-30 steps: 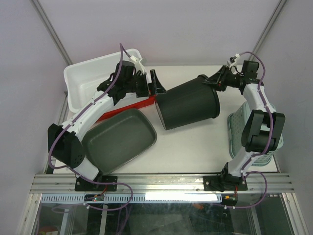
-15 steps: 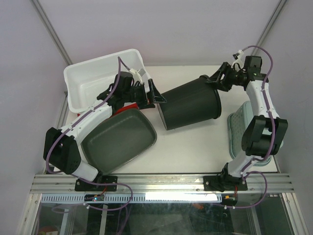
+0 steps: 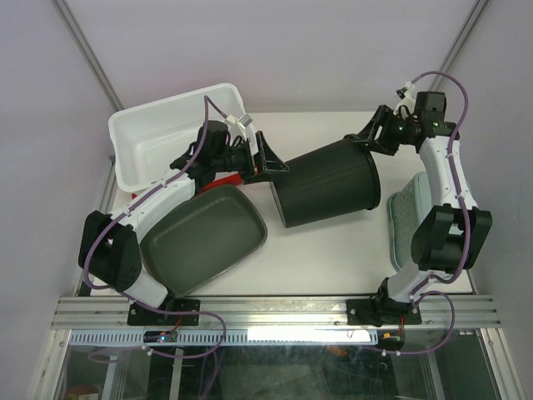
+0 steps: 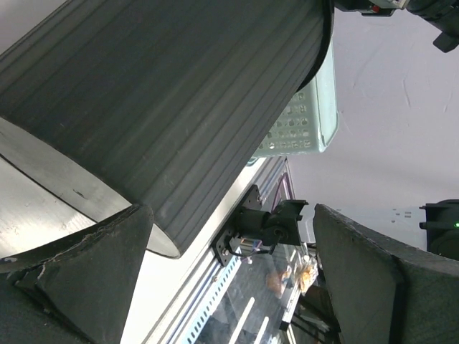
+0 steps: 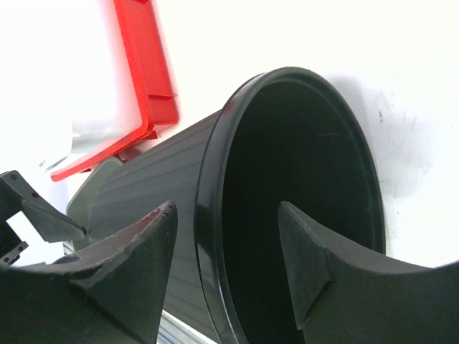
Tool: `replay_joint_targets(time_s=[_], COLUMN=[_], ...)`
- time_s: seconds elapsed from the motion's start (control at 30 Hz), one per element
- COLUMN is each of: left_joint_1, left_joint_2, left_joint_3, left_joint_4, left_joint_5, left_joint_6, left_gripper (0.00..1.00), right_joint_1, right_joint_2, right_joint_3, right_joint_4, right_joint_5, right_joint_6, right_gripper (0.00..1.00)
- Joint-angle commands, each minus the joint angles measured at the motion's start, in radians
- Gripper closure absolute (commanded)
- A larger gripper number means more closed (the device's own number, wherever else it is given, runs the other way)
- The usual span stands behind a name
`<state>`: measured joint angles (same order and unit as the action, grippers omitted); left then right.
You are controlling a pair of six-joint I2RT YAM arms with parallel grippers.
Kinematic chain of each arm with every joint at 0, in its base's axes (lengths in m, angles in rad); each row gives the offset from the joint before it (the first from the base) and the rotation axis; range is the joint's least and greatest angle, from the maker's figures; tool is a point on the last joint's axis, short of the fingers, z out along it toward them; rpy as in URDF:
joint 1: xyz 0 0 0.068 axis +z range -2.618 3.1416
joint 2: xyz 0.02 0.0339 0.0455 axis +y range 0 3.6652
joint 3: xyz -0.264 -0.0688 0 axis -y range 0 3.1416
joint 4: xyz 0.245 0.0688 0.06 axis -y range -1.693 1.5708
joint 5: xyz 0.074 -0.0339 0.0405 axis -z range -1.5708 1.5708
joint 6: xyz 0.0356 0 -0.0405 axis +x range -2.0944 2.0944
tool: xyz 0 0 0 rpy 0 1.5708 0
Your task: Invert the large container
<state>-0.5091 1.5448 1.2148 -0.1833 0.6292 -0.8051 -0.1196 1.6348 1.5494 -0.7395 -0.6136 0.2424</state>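
The large white tub (image 3: 166,137) sits open side up at the far left of the table, apart from both grippers. A tall black bucket (image 3: 325,183) lies on its side in the middle, mouth toward the right. My left gripper (image 3: 268,162) is open and empty, its fingers (image 4: 86,272) beside the bucket's closed end (image 4: 179,93). My right gripper (image 3: 372,136) is open, one finger (image 5: 136,258) outside the bucket's rim (image 5: 211,193) and the other inside the mouth.
A dark grey tub (image 3: 204,237) lies open side up at the front left under my left arm. A red tray (image 3: 223,178) shows beside the white tub, also in the right wrist view (image 5: 143,64). A pale green basket (image 3: 408,221) stands at the right edge.
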Motion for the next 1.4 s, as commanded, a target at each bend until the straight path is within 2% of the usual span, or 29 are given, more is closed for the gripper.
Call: replay_joint_targets(time_s=[0.0,0.2,0.53,0.6,0.8,1.0,1.23,1.37], left_joint_1=[0.0,0.0,0.0,0.0,0.0,0.0,0.0,0.0], left_joint_2=[-0.001,0.006,0.004,0.0,-0.003,-0.001,-0.046,-0.065], left_joint_3=[0.006,0.006,0.005,0.006,0.007,0.02,0.069,0.068], left_joint_4=[0.075,0.115,0.13,0.131,0.131,0.105,-0.044,-0.092], left_joint_5=[0.047,0.063,0.076,0.074,0.07,0.072,0.014,0.003], left_joint_6=[-0.027,-0.049,-0.061,-0.06,-0.055,-0.03,0.076,0.102], left_gripper=[0.01,0.01,0.01,0.01,0.01,0.01,0.01,0.01], right_joint_1=[0.004,0.015,0.016,0.016,0.016,0.018,0.017,0.017], right_joint_2=[-0.086,-0.103,-0.126,-0.131,-0.188,-0.27,-0.341,-0.369], right_joint_3=[0.056,0.046,0.011,0.003,-0.055,-0.111,-0.135,-0.144], right_joint_4=[-0.031,-0.075,-0.105,-0.124,-0.161,-0.206,-0.255,-0.286], right_joint_5=[0.071,0.106,0.115,0.107,0.121,0.201,0.311,0.337], right_joint_6=[-0.054,-0.091,-0.117,-0.131,-0.143,-0.153,-0.161,-0.164], right_gripper=[0.43,0.59,0.67,0.66,0.5,0.49,0.49,0.42])
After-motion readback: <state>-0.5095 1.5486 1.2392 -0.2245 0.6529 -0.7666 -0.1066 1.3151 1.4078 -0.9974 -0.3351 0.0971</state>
